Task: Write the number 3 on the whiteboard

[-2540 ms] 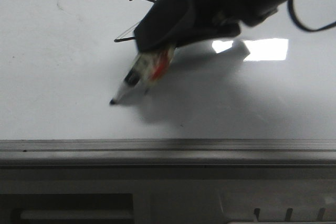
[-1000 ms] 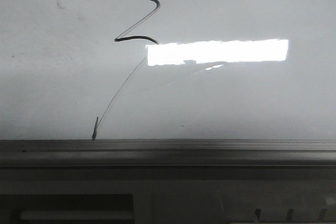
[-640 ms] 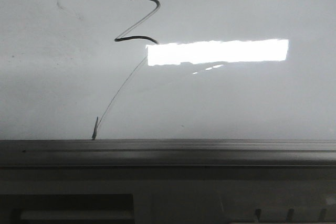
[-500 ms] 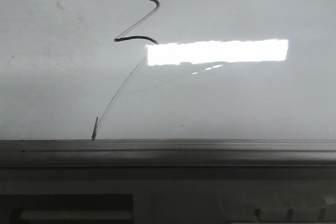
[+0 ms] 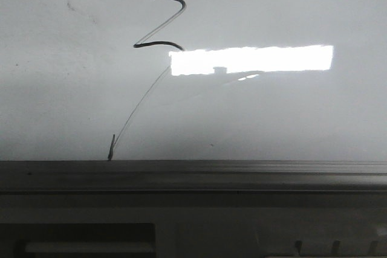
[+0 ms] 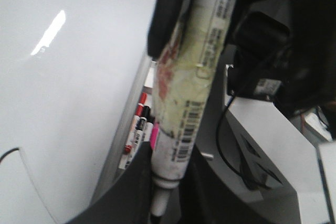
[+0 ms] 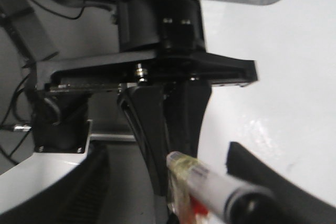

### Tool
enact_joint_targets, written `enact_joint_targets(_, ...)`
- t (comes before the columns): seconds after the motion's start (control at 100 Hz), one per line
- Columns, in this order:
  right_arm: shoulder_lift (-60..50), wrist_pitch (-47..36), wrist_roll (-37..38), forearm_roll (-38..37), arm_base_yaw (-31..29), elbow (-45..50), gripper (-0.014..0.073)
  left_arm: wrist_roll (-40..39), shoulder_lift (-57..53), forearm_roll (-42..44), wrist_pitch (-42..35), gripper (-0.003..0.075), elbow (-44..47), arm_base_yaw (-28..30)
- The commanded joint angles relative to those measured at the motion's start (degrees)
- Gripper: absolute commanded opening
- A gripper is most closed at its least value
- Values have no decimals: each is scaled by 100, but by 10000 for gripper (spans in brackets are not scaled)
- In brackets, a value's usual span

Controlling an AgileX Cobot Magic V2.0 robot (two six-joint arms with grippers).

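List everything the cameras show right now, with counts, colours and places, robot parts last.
whiteboard: 1, glossy pale grey-white, fills most of the front view.
number 3: 1, thick black zigzag stroke, upper left of centre on the board, with a thin faint tail curving down to the rail.
glare patch: 1, bright white rectangle, just right of the stroke's lower end.
edge rail: 1, grey ridged metal, along the board's near edge.
casing: 1, darker grey, below the rail.
spare markers: a few, red, black and pink, exact count unclear, lying beside the board's edge.
marker: 1, white body with taped, barcoded label, held in the left gripper.
left gripper: 1, black, shut on the marker.
right gripper: 1, black, fingers apart, the marker between them.
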Motion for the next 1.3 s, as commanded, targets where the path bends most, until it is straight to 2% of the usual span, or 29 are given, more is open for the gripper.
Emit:
enact_joint_targets(0.0, -378, -483, 76, 246, -449, -201, 574, -424, -119, -314, -926, -21, 21, 4)
enact_joint_targets(0.09, -634, -463, 375, 236, -992, -190, 543, -995, -266, -56, -1876, -21, 440, 26)
enact_joint_targets(0.16, -836, -364, 672, 224, -1427, -178, 460, -1358, -280, 5, -2578, -21, 821, 49)
enact_joint_targets(0.21, -967, -245, 824, 224, -1716, -138, 349, -1580, -250, -6, -2998, -21, 1073, 58)
enact_joint_targets(0.33, -1168, -77, 879, 224, -2105, 156, -68, -1747, -45, -221, -4004, -21, 1605, 58)
enact_joint_targets(0.51, -1269, -69, 929, 224, -2201, 738, -58, -1727, 388, -489, -5152, -21, 1940, 58)
enact_joint_targets(0.72, -1269, -190, 975, 224, -2201, 1139, -58, -1727, 940, -489, -5482, -21, 1940, 58)
enact_joint_targets(1.07, -1269, -226, 975, 270, -2201, 1174, -58, -1723, 1545, -340, -6097, -15, 1940, 58)
enact_joint_targets(1.18, -1269, -226, 975, 270, -2201, 1174, -58, -1723, 1562, -247, -6191, 69, 1940, 58)
enact_joint_targets(1.25, -1269, -226, 975, 270, -2201, 1174, -58, -1723, 1562, -247, -6282, 185, 1940, 58)
enact_joint_targets(1.29, -1269, -226, 975, 270, -2201, 1174, -58, -1723, 1562, -247, -6346, 283, 1940, 58)
